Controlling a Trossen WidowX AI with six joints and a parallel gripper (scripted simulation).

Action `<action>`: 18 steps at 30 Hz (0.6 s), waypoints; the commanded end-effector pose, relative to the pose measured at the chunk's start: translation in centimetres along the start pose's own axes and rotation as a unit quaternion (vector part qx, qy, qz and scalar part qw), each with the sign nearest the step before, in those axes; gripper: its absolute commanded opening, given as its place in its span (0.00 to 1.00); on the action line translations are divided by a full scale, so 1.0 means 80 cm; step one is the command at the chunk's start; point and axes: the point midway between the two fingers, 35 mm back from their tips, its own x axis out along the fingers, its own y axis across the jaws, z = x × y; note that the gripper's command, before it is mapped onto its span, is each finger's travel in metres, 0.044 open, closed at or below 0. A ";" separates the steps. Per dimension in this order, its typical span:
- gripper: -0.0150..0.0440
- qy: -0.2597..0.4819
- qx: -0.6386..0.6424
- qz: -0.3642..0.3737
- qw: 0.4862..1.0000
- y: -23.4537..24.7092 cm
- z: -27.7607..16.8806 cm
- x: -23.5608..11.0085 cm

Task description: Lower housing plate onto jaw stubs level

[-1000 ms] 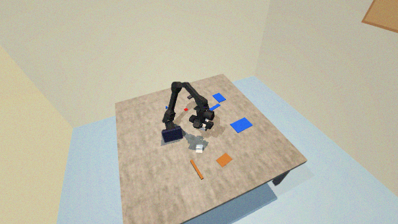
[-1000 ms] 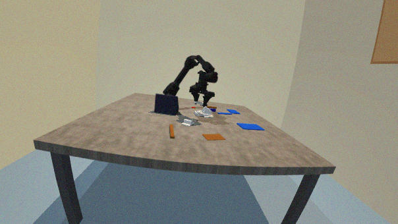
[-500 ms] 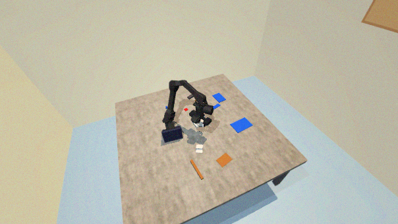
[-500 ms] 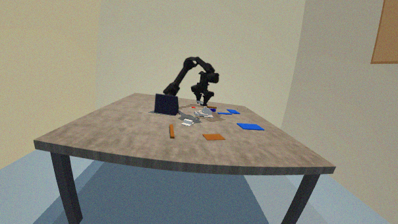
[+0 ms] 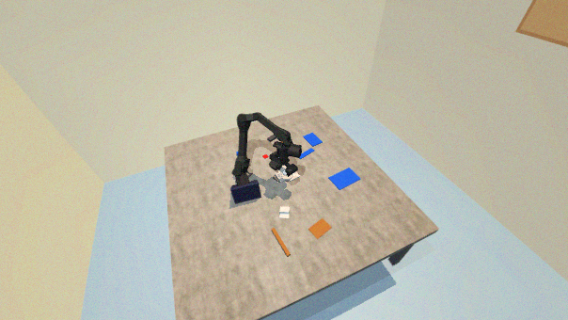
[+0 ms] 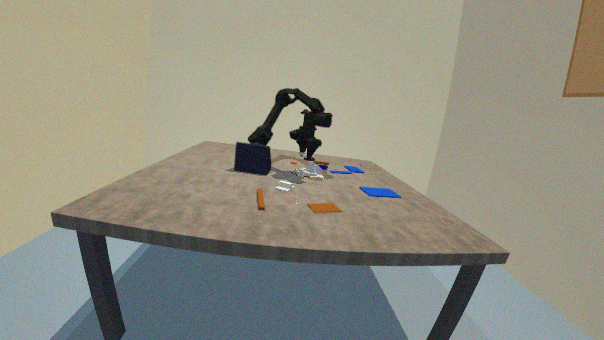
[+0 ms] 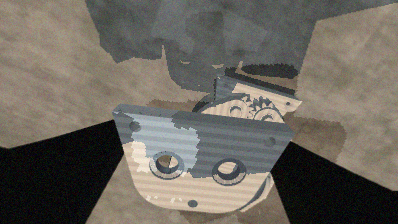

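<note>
My gripper (image 5: 283, 168) (image 6: 307, 157) (image 7: 200, 132) is shut on the housing plate (image 7: 197, 192), a pale plate with two round holes, held by its side edges. The plate hangs above the table in the wrist view. Below and beyond it is the pale gripper base (image 7: 287, 103) with the two jaws' toothed round ends (image 7: 235, 110) (image 7: 268, 116) side by side. The plate hides the rest of the jaws in the wrist view. The white assembly (image 5: 292, 177) (image 6: 314, 175) shows small under my fingers in the top and exterior views. The plate's exact tilt cannot be told.
A small white block (image 5: 284, 212) (image 6: 285, 186) stands nearer the table's front. A dark box (image 5: 245, 192) (image 6: 252, 158) stands by the arm's base. Flat blue (image 5: 344, 179) (image 6: 380, 192) and orange (image 5: 320, 229) (image 6: 324, 207) tiles and an orange bar (image 5: 280, 242) (image 6: 260, 199) lie around.
</note>
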 end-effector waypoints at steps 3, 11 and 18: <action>0.85 0.000 0.038 -0.008 0.999 -0.027 -0.005 0.006; 0.85 0.000 0.075 -0.014 0.997 -0.051 -0.009 0.010; 0.85 0.000 0.075 -0.014 0.997 -0.051 -0.009 0.010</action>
